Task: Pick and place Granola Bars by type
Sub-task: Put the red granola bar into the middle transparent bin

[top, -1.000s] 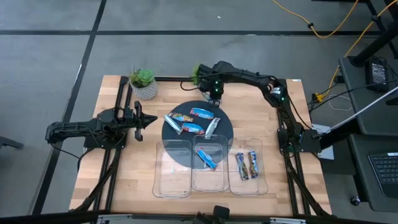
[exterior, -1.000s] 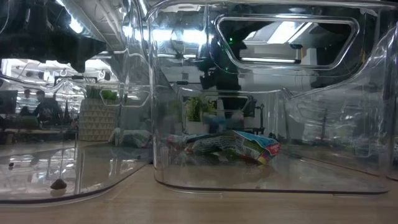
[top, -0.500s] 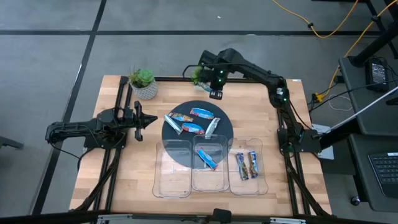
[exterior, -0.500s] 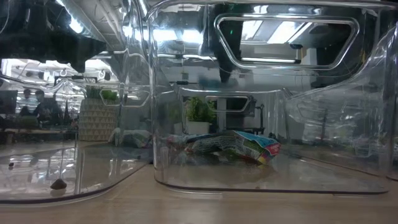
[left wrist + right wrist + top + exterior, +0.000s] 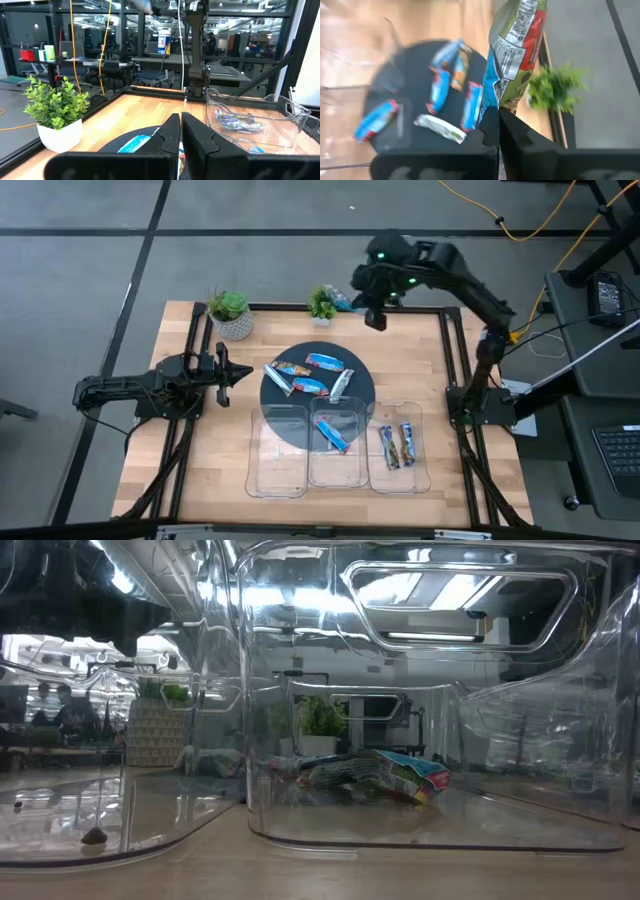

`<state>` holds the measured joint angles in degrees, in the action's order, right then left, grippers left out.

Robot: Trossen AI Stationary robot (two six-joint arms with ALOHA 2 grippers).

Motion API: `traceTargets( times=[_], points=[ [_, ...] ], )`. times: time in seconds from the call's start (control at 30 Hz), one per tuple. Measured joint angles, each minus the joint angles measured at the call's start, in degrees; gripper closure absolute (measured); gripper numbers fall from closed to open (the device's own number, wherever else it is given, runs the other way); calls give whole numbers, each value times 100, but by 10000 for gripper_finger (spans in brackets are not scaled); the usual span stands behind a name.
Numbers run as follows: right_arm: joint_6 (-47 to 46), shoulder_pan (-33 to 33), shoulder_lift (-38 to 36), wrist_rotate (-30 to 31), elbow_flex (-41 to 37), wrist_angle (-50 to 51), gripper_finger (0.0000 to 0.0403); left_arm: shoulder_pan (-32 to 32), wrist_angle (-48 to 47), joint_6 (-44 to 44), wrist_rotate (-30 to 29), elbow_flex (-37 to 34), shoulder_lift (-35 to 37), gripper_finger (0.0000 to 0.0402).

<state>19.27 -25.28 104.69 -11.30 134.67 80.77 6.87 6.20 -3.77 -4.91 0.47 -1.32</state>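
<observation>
Several granola bars (image 5: pixel 310 387) in blue and silvery wrappers lie flat on a round black plate (image 5: pixel 362 394) in the middle of the table. One blue bar (image 5: pixel 333 436) lies in the middle clear tray, and it shows in the low view (image 5: pixel 375 775). Two brownish bars (image 5: pixel 397 445) lie in the right tray. My right gripper (image 5: pixel 375 318) is raised over the table's far edge, shut on a green, red and blue bar (image 5: pixel 515 50). My left gripper (image 5: pixel 235 372) waits shut, to the left of the plate. My right gripper (image 5: pixel 497 111) pinches the bar by one end of its wrapper (image 5: pixel 494 97) between its two fingers. The bar is lifted clear and reaches on past the fingertips, high over the table's far edge by the small plant (image 5: pixel 555 90).
Three clear trays (image 5: pixel 305 480) stand side by side along the near edge; the left one (image 5: pixel 277 450) holds no bars. A potted plant (image 5: pixel 231 313) in a white pot and a small plant (image 5: pixel 322 302) stand by the far edge. Bare wood lies to the right of the plate.
My right gripper has risen from just beyond the plate's far rim and swung toward the table's far right, staying shut on its bar. The bars on the plate and in the trays have kept still.
</observation>
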Motion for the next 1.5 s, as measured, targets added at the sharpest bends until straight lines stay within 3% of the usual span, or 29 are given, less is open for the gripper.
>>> traceTargets(
  times=[0.4,0.67,0.93,1.03,1.3,1.5],
  points=[
    [34,125,-486,-714,-6,160,400,-1,-1,-1,1,2,-1,390],
    [-519,1105,-510,-947,-7,250,400,0,1,-2,0,0,-2,392],
    [-1687,2745,-510,504,-7,263,401,-1,-1,-1,0,1,0,391],
    [-2517,3185,-510,1059,-7,243,400,-1,0,0,0,0,0,393],
    [-4927,3892,-490,2062,-7,142,399,-1,-1,0,0,0,-1,389],
    [-5988,4301,-129,2580,-7,306,399,-2,1,0,0,2,-2,393]
  ],
)
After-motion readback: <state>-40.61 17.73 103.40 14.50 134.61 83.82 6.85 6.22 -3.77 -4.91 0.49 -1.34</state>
